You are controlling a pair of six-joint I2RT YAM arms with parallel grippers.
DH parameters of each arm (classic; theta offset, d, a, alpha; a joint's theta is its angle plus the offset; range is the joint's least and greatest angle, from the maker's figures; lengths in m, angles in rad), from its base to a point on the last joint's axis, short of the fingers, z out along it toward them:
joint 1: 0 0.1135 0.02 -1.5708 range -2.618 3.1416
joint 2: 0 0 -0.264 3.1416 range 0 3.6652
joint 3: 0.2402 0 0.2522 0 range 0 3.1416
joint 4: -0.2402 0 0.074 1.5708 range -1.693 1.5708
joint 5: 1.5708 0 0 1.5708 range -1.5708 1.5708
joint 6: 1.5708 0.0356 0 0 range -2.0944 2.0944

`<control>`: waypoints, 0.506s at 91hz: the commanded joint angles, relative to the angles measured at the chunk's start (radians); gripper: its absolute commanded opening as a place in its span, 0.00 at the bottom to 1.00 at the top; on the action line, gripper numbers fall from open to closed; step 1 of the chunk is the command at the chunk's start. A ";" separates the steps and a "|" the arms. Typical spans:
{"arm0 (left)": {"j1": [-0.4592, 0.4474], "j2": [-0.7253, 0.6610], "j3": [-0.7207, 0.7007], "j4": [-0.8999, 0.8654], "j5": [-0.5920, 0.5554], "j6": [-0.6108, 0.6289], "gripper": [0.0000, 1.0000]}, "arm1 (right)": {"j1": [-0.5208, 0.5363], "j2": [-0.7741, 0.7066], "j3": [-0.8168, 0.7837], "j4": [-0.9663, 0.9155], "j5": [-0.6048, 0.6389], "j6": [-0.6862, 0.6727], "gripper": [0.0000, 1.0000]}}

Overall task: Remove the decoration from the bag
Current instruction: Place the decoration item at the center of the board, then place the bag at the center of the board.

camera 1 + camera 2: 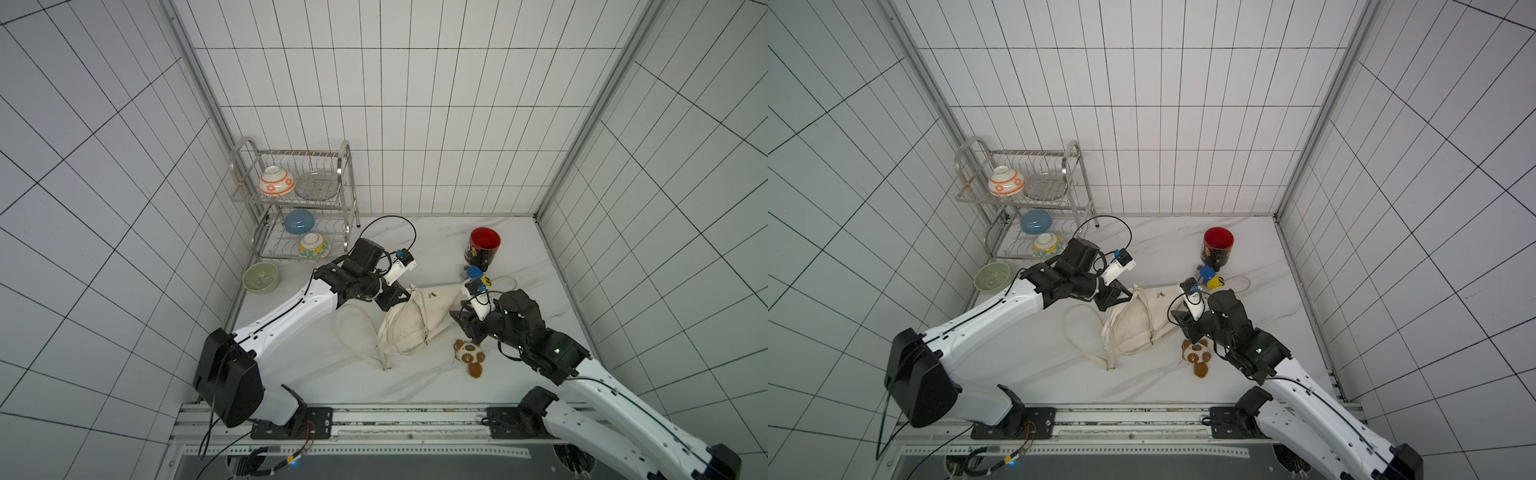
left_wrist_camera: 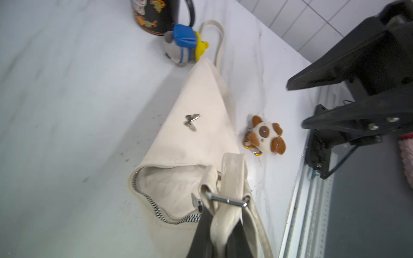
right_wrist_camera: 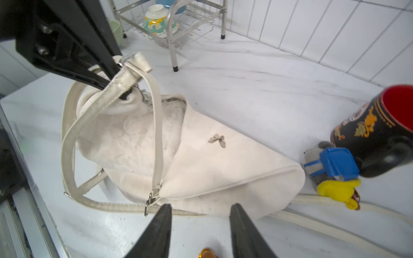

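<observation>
Clamping L gripper [image 1: 402,296] on strap [image 3: 125,78] of bag [image 1: 432,316], lying mid-table [image 1: 374,395]; hanging R gripper [image 3: 201,212] released, empty. Leaving brown plush charm [image 1: 468,354] loose beside bag, so prob. done; not telling if blue-yellow toy [image 3: 335,169] is attached.

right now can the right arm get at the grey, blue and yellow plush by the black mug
Probably yes: the right tool is open beside the cream fabric bag, and the grey, blue and yellow plush lies uncovered nearby, by the black mug.

Cream bag [image 1: 432,305], black mug [image 1: 483,249] (red inside)
</observation>
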 commanded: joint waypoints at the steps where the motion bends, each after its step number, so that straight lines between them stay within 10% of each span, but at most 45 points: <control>1: 0.026 -0.073 -0.073 -0.073 -0.236 -0.050 0.00 | -0.066 -0.015 -0.015 -0.016 0.062 0.052 0.54; 19: 0.085 -0.129 -0.162 -0.185 -0.394 -0.148 0.00 | -0.187 0.024 -0.020 -0.016 0.037 0.108 0.66; 46: 0.077 0.021 -0.163 -0.155 -0.243 -0.206 0.08 | -0.322 0.116 -0.007 0.032 -0.060 0.153 0.75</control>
